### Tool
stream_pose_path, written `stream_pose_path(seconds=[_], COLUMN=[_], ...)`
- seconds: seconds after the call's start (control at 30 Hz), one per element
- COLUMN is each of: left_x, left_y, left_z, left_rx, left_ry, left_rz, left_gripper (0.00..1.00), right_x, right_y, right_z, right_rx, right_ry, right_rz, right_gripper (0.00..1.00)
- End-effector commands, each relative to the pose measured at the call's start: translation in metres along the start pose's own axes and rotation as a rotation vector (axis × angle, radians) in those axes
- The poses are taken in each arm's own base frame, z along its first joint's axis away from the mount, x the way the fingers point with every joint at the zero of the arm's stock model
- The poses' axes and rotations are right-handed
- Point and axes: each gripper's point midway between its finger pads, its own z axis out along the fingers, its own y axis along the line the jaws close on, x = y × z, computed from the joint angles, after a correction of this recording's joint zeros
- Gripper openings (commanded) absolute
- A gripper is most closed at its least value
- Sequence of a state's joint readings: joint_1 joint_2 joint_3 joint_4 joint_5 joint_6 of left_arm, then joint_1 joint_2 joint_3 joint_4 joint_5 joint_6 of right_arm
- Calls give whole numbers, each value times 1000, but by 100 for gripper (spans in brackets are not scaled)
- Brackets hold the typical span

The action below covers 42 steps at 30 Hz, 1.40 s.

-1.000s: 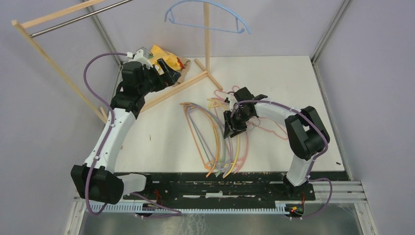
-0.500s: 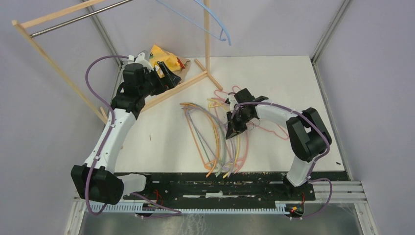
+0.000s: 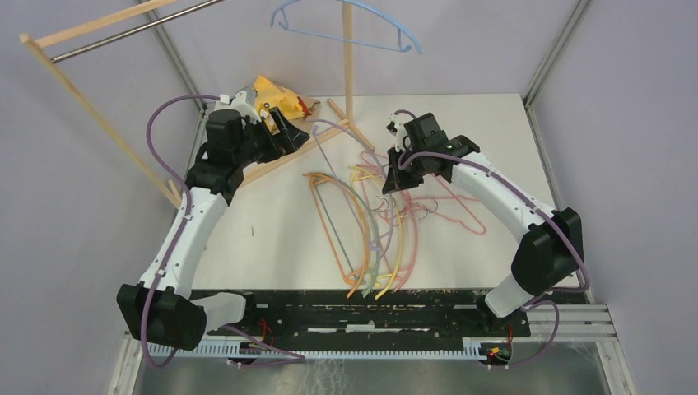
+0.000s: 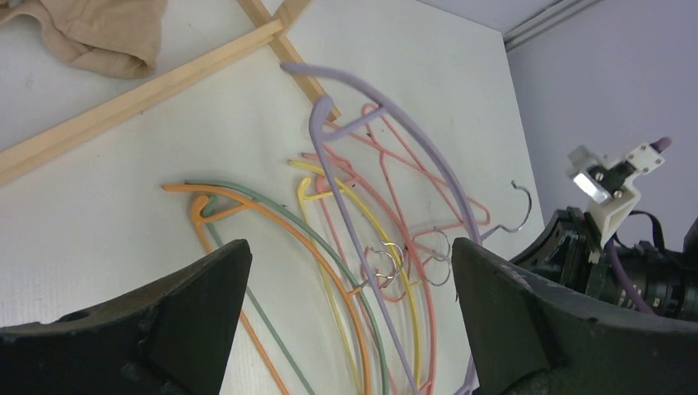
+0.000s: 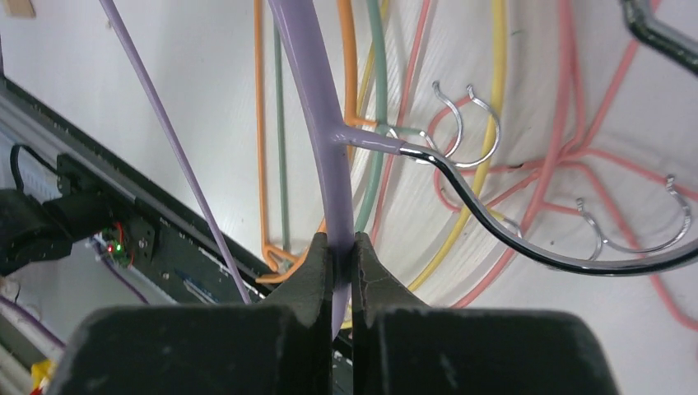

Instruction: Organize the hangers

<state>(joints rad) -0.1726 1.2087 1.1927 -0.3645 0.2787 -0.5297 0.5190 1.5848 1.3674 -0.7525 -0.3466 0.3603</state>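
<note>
On the left, the left end effector [image 4: 350,251] waits with its fingers wide apart and nothing in them, near the yellow cloth [image 3: 276,90] and the foot of the wooden rack [image 3: 296,152]. Up high, a blue hanger [image 3: 321,37] hangs by the rack's post and has swung back around. In the middle, the pile of hangers [image 3: 370,222] lies on the bench [image 3: 263,239]. On the right, the right end effector [image 5: 342,243] pinches the purple hanger [image 5: 336,197] tight. A second ago it was low over the pile. Now it has risen and moved back, pulling the purple hanger up. I think this one goes on the rack next. Most are not yet hung.
</note>
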Motion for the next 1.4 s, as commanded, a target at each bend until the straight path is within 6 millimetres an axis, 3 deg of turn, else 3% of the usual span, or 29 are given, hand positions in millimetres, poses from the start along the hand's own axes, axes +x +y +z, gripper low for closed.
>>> stream_pose_path(seconds=[0.0, 0.3, 0.53, 0.83, 1.03, 1.23, 1.37], left_x=[-6, 25, 67, 102, 106, 109, 122], left_y=[-37, -90, -124, -114, -110, -118, -109], left_z=[-10, -10, 4, 22, 33, 43, 52], left_rx=[116, 196, 222, 145, 88, 87, 48], left_ry=[-25, 9, 73, 108, 69, 59, 75], left_rz=[-29, -42, 3, 75, 105, 112, 144], left_gripper=[97, 95, 94, 93, 92, 90, 83], right_x=[-48, -107, -135, -148, -147, -142, -142], right_y=[-2, 14, 37, 72, 88, 103, 120], right_z=[-11, -8, -14, -40, -58, -55, -68], right_rx=[87, 107, 88, -3, -51, -94, -148], right_ry=[-141, -246, -305, -349, -358, -336, -343], right_rz=[7, 5, 8, 1, -4, 1, 9], right_gripper=[1, 1, 1, 1, 1, 1, 1])
